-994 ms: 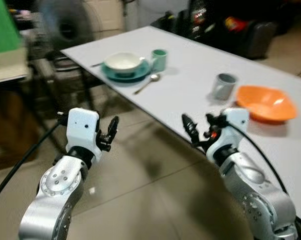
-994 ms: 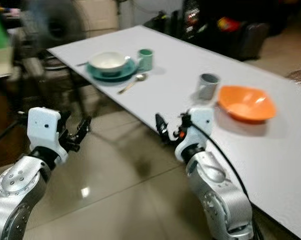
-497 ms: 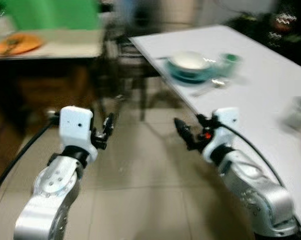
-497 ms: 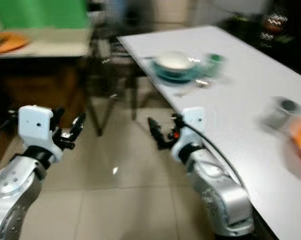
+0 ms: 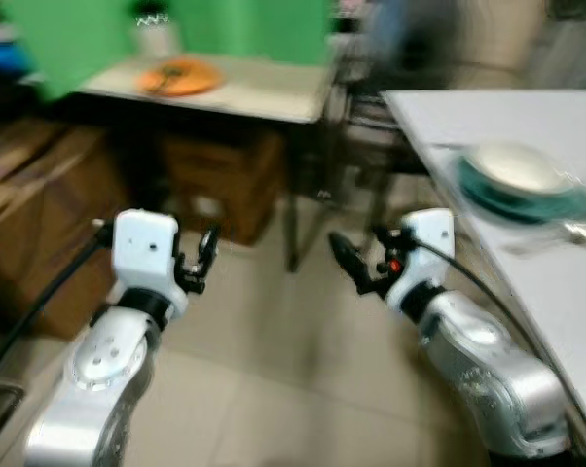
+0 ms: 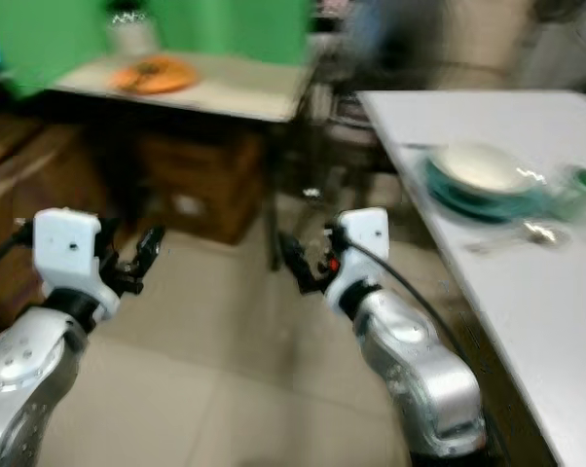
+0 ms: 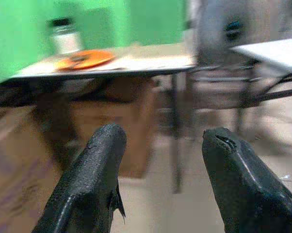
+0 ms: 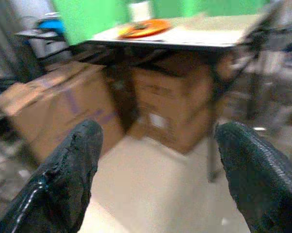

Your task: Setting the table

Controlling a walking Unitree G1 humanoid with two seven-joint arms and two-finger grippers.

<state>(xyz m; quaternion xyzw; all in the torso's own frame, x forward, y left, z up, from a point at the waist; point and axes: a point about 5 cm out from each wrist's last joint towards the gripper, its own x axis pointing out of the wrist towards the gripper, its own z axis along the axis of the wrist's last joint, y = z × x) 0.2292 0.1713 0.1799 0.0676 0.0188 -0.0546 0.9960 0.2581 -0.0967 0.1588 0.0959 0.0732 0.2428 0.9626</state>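
Both arms raised over tiled floor, grippers empty, frames blurred.

Left gripper (image 5: 208, 255) held out at chest height above the floor (image 5: 274, 389), fingers (image 7: 92, 179) spread apart with nothing between. Right gripper (image 5: 344, 261) likewise out in front, fingers (image 8: 68, 170) wide apart and empty. Off to the right, a white table (image 5: 556, 292) carrying a white bowl (image 5: 515, 163) on a teal plate (image 5: 488, 190), with a spoon (image 5: 566, 232) just beside and a teal cup (image 6: 583, 183) at the edge of view. Far ahead to the left, a side table (image 5: 264, 97) before a green backdrop (image 5: 254, 29), bearing an orange plate (image 5: 179, 77) and a jar (image 5: 152, 34) near it. Cardboard boxes (image 8: 58, 107) stacked under and beside that side table.
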